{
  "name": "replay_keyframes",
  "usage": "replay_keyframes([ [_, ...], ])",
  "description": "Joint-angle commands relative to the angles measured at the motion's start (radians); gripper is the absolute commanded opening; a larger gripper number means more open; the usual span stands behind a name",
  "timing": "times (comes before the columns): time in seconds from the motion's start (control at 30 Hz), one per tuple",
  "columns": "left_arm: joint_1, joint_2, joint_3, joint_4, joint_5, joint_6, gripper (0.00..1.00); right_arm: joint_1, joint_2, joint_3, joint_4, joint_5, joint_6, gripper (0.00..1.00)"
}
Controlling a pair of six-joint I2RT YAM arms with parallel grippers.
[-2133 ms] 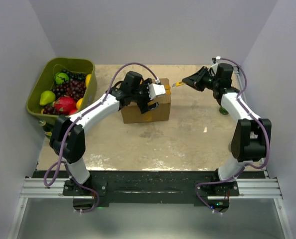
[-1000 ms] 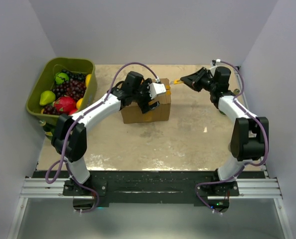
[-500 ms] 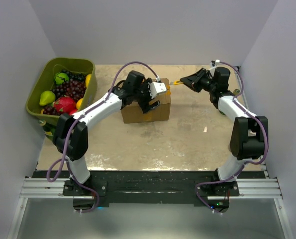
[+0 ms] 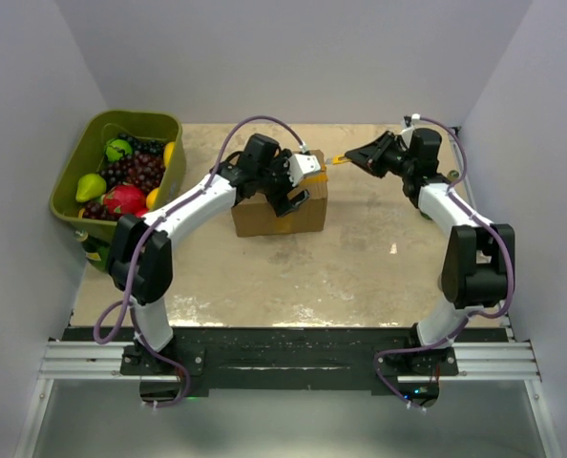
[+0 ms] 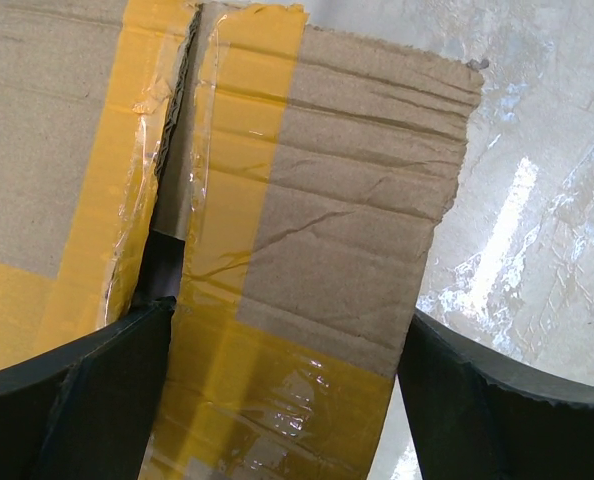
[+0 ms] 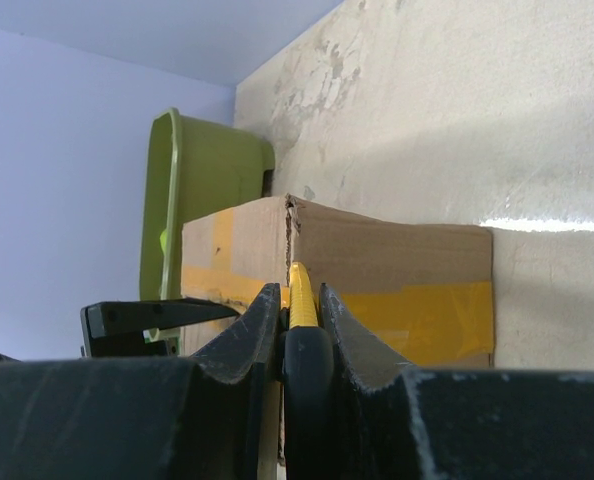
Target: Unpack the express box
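Your express box [image 4: 269, 218] sits on the bench [image 4: 293, 277] near mid-bench, toward the far side. Its top flaps are crossed with yellow tape. In the left wrist view the seam between the flaps is split open, with a dark gap showing.

Your left fingers [image 5: 67, 400] are apart and right over the box top. One is at the seam and the other is past the outer edge of the right-hand flap, so that flap lies between them. They are not closed on it. From above, the left wrist and its white housing cover most of the box top, and only the near side wall shows freely.

Your right fingers [image 6: 242, 345] are clamped together on a yellow tool [image 6: 299, 290]. Its tip points at the box from the right, in line with the seam at the far right corner. You cannot tell from these views whether the tip touches the cardboard. A black wedge, apparently one of the left fingers, juts in over the box on the far side of that seam.

Left of the box, near but apart from it, stands an olive-green bin [image 4: 93, 134] against the left wall, heaped with fruit [image 4: 131, 172]. The left arm reaches across the space between bin and box.
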Motion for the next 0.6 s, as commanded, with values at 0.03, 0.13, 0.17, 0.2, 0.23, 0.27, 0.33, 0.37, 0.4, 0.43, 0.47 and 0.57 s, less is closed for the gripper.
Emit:
replay_keyframes([
  [0.03,0.017,0.051,0.029,0.015,-0.084,-0.066,0.90,0.005,-0.050,-0.020,-0.112,-0.089,-0.063,0.00],
  [0.13,0.019,0.057,0.035,0.015,-0.095,-0.083,0.90,0.003,-0.055,-0.027,-0.139,-0.115,-0.072,0.00],
  [0.17,0.020,0.060,0.038,0.015,-0.095,-0.086,0.90,0.003,-0.056,-0.023,-0.164,-0.118,-0.077,0.00],
  [0.2,0.019,0.061,0.041,0.016,-0.103,-0.095,0.90,0.002,-0.058,-0.022,-0.172,-0.127,-0.087,0.00],
  [0.23,0.019,0.064,0.044,0.018,-0.109,-0.100,0.89,0.002,-0.059,-0.022,-0.176,-0.130,-0.089,0.00],
  [0.27,0.020,0.067,0.048,0.018,-0.110,-0.103,0.89,0.000,-0.062,-0.025,-0.181,-0.132,-0.090,0.00],
  [0.33,0.020,0.071,0.056,0.018,-0.115,-0.109,0.89,0.000,-0.073,-0.028,-0.173,-0.135,-0.092,0.00],
  [0.37,0.022,0.074,0.062,0.019,-0.124,-0.113,0.89,0.000,-0.078,-0.034,-0.169,-0.133,-0.092,0.00],
  [0.4,0.020,0.076,0.064,0.018,-0.126,-0.120,0.89,0.000,-0.082,-0.036,-0.170,-0.130,-0.093,0.00],
  [0.43,0.020,0.077,0.067,0.016,-0.127,-0.121,0.89,0.000,-0.089,-0.037,-0.172,-0.129,-0.095,0.00],
  [0.47,0.022,0.077,0.068,0.016,-0.126,-0.123,0.89,0.000,-0.093,-0.043,-0.169,-0.130,-0.094,0.00],
  [0.57,0.022,0.079,0.072,0.015,-0.135,-0.126,0.89,0.000,-0.102,-0.053,-0.163,-0.138,-0.092,0.00],
])
